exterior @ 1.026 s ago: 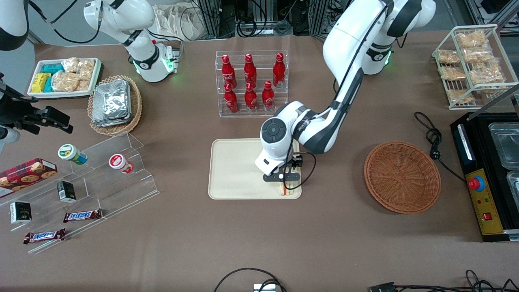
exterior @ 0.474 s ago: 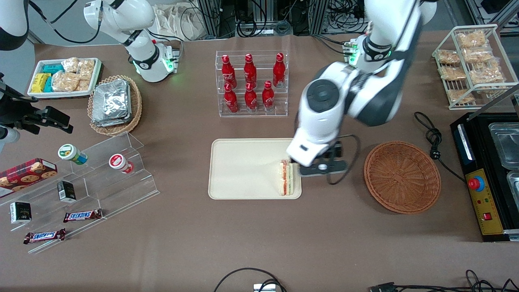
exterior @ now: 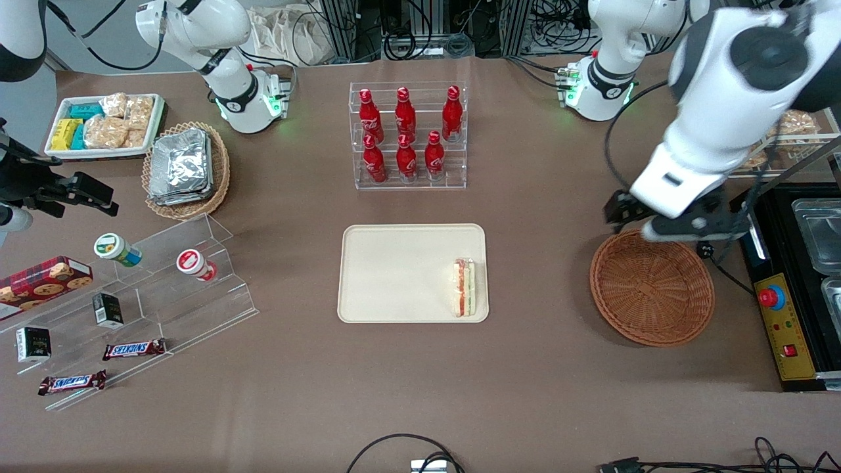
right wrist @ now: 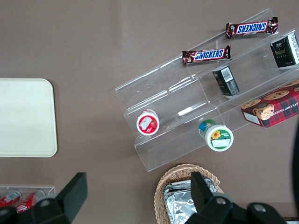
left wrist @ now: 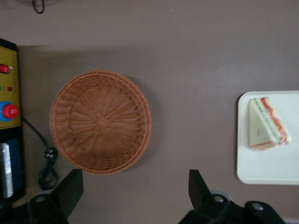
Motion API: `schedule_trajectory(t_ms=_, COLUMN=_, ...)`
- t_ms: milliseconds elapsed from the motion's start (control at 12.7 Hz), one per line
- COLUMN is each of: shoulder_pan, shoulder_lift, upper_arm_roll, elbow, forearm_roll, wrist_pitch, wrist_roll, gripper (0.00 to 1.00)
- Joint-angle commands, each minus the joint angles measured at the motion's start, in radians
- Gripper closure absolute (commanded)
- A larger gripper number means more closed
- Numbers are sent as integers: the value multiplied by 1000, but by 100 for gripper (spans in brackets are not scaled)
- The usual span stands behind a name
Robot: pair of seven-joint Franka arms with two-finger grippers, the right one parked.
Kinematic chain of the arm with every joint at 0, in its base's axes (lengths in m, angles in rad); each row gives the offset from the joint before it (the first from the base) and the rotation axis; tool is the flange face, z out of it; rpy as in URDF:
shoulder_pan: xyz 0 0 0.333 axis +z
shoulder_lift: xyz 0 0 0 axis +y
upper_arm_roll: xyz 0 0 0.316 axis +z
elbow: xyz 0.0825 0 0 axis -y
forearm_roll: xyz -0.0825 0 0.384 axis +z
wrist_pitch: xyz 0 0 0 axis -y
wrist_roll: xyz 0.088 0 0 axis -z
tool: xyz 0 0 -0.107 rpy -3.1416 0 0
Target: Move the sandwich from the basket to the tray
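The sandwich [exterior: 464, 287] lies flat on the tray [exterior: 394, 276], close to the tray's edge that faces the working arm's end of the table. Its filling side with the red and green stripes points toward the middle of the tray. In the left wrist view the sandwich [left wrist: 266, 123] shows as a pale triangle with an orange-red edge, near the corner of the tray [left wrist: 268, 161]. Nothing touches it.

The basket [exterior: 652, 287] stands on the brown table [exterior: 525, 381] well apart from the tray, toward the working arm's end. It holds nothing; only its woven bottom shows, also in the left wrist view [left wrist: 100, 122].

The gripper [exterior: 677, 220] hangs in the air above the rim of the basket that is farther from the front camera. The fingers [left wrist: 70, 189] are spread wide and hold nothing; between them the bare table is seen.

Farther from the front camera than the tray stands a clear rack with red bottles [exterior: 407, 135]. Toward the parked arm's end there is a lighter basket with foil packs [exterior: 184, 169], a white tray of snacks [exterior: 105, 125], and a clear stepped shelf [exterior: 164, 282] with small cups, boxes and two chocolate bars [exterior: 133, 349]. At the working arm's end a black box with a red button [exterior: 772, 297] stands just beside the basket, and a wire rack with packets [exterior: 765, 105] is farther from the camera.
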Motion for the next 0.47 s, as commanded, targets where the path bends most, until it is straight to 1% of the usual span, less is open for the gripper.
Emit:
schedule_trajectory(t_ms=0, shoulder_pan=96, shoulder_lift=-115, upper_arm_roll=-13, elbow=-104, forearm_roll=-28, wrist_pitch=-22, wrist_roll=80, gripper=0)
schedule_trajectory(t_ms=79, shoulder_pan=132, shoulder_lift=-120, upper_arm_roll=-13, elbow=-93, forearm_roll=-38, wrist_pitch=-61, wrist_roll=88, gripper=0)
schedule_trajectory(t_ms=237, shoulder_pan=191, shoulder_lift=-123, upper_arm_roll=-14, elbow=-47, forearm_roll=-57, wrist_pitch=-172, wrist_roll=161, gripper=0)
schedule_trajectory(t_ms=395, shoulder_pan=200, shoulder_lift=-117, upper_arm_roll=-14, elbow=-15, forearm_roll=-71, wrist_pitch=-226, wrist_roll=171, gripper=0)
